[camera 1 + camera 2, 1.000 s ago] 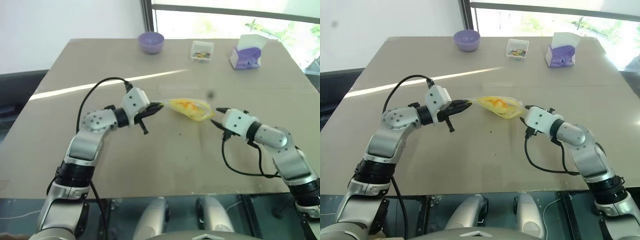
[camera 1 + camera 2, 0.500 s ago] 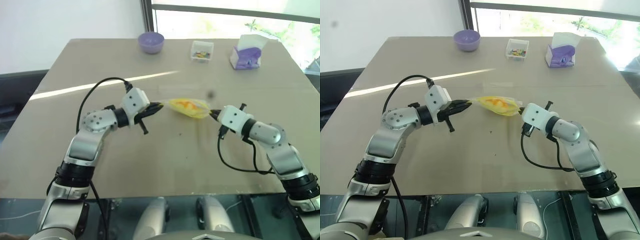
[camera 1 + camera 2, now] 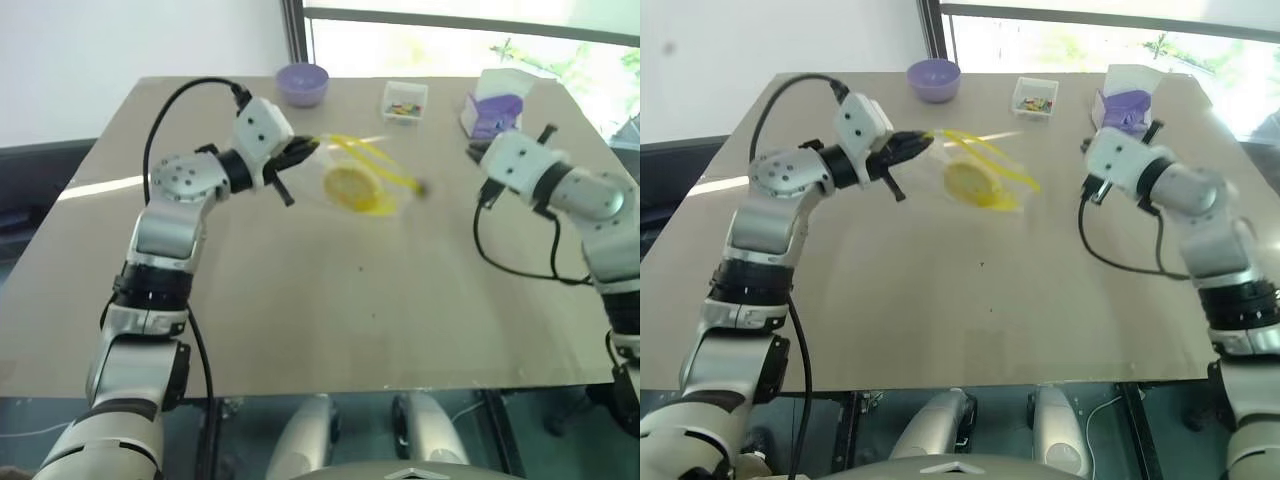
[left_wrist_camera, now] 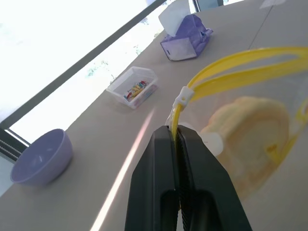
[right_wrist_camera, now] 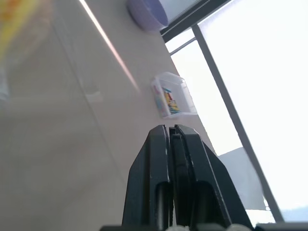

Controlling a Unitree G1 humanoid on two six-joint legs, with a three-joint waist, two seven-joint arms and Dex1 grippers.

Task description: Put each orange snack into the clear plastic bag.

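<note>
The clear plastic bag hangs in the air above the table, its yellow seal strip stretched out and blurred. Inside it lies the round orange snack, also seen close in the left wrist view. My left gripper is shut on the bag's left end, pinching the yellow strip by its white slider. My right gripper is raised to the right of the bag and apart from it, shut, with nothing visible between its fingers.
At the far edge of the tan table stand a purple bowl, a small clear box of mixed small items and a purple tissue box. A window runs behind the table.
Both arms have risen. The left gripper lifted the bag with the snack off the table. The right gripper closed at the bag's right end, then moved up and right, away from it.
</note>
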